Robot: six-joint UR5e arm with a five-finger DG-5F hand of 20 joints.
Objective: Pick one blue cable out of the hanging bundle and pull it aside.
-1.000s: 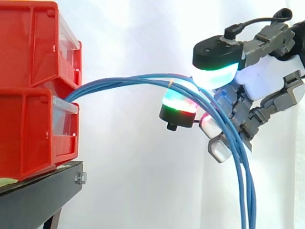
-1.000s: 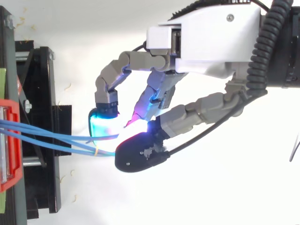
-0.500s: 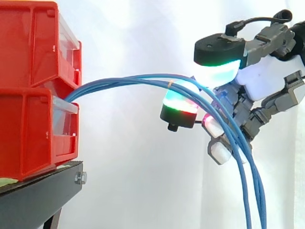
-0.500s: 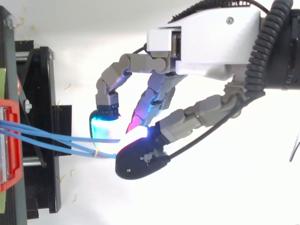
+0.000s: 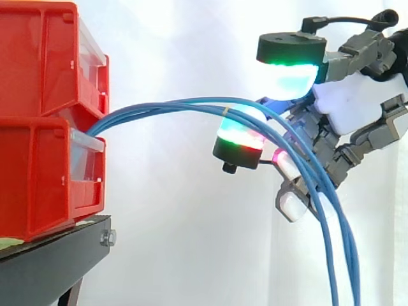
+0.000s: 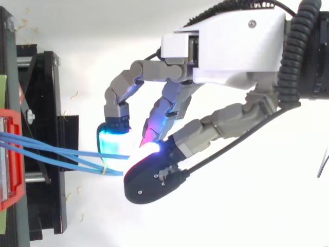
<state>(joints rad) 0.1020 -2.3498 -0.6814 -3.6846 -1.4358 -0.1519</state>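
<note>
Hand [image 5: 357, 105] among blue cables [image 5: 172, 105] from stacked red bins [image 5: 38, 159]

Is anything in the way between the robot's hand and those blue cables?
Nothing visible does. The hand is right at the cables: they run between its curled fingers.

No legible text, number or sign in either view. Red bins [image 5: 44, 95], left: faces plain. Hand [image 6: 231, 46], right: no readable print on the white shell. Small yellow band [image 5: 226, 111] on the blue cables [image 5: 159, 107]: no mark made out. Pale green strip [image 6: 2, 90], far left by the black stand [image 6: 49, 206]: unreadable
</note>
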